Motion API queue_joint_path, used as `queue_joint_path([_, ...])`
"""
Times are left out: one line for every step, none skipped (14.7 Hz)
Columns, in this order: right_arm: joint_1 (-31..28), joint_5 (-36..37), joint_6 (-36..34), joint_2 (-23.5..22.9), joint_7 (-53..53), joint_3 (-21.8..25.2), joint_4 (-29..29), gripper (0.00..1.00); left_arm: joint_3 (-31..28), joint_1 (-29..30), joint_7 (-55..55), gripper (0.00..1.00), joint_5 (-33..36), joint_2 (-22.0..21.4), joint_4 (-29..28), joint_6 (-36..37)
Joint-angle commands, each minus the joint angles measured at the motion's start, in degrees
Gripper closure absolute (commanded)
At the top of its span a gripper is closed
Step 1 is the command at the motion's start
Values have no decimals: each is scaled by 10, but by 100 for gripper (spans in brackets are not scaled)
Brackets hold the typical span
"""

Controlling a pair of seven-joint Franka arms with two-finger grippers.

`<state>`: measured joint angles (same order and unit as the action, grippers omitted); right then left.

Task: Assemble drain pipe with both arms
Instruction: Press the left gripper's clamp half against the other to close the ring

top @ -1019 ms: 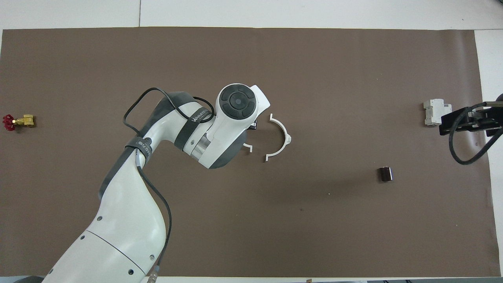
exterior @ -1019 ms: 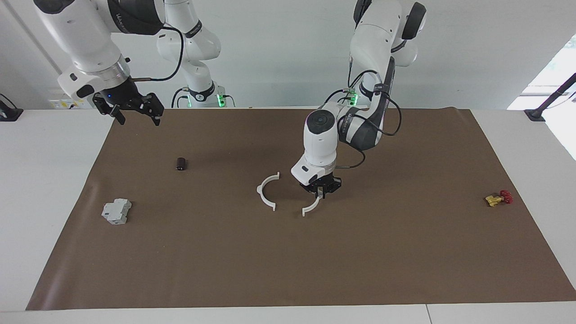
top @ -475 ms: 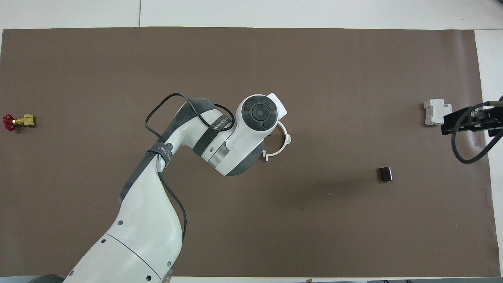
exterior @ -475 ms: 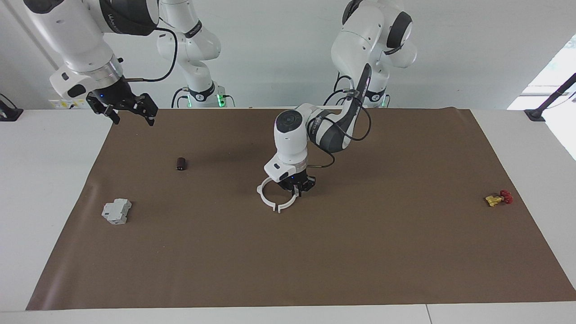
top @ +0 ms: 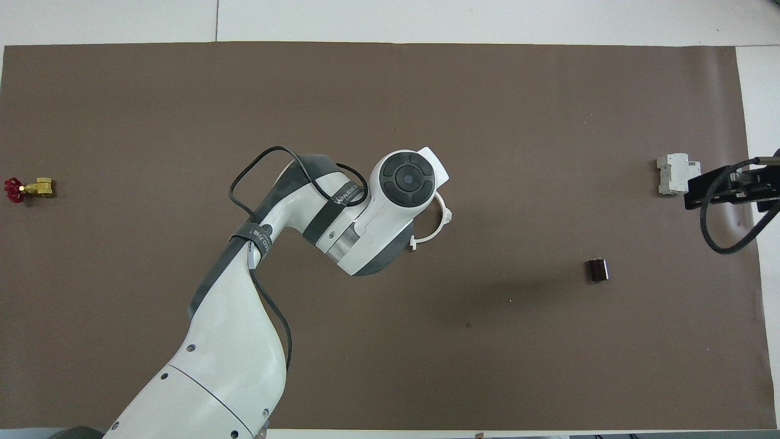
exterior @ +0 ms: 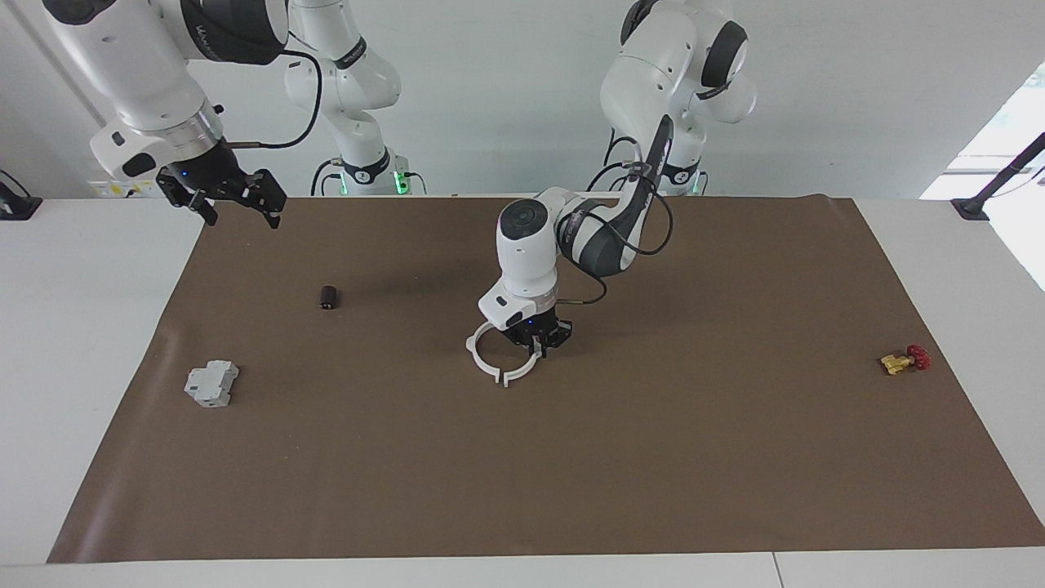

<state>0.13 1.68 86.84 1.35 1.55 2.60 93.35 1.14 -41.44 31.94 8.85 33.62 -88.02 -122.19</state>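
The drain pipe is two white half-ring arcs in the middle of the brown mat. My left gripper is low on the mat and shut on one arc. That arc's ends meet the ends of the other arc, which lies on the mat toward the right arm's end, so the two form a ring. In the overhead view my left wrist covers the held arc and only the lying arc shows. My right gripper is open and empty, up over the mat's edge at the right arm's end; it also shows in the overhead view.
A small dark cylinder and a grey blocky part lie on the mat toward the right arm's end. A yellow and red valve lies toward the left arm's end. The brown mat covers most of the table.
My left gripper has carried its arc toward the right arm's end until it met the lying arc. My right gripper has barely moved.
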Motion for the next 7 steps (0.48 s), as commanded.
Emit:
queue_joint_path([-8,2,8,2,-16,-4,3,0,-11,-18,12,100,12,0,-7,-6])
queue_joint_path([-8,2,8,2,-16,-4,3,0,-11,-18,12,100,12,0,-9,-7])
queue_joint_path([-8,2,8,3,-17,-4,3,0,-11,-19,12,100,12,0,-12,-6])
queue_joint_path([-8,2,8,3,-16,-4,3,0,-11,-19,12,100,12,0,-12,-6])
queue_joint_path([-8,2,7,2,-16,-4,3,0,-11,-19,13,100,12,0,-12,-6])
queue_joint_path([-8,2,7,3,-16,-4,3,0,-11,-19,12,100,12,0,-12,-6])
queue_joint_path([-8,2,7,3,-16,-4,3,0,-11,-18,12,100,12,0,-12,-6])
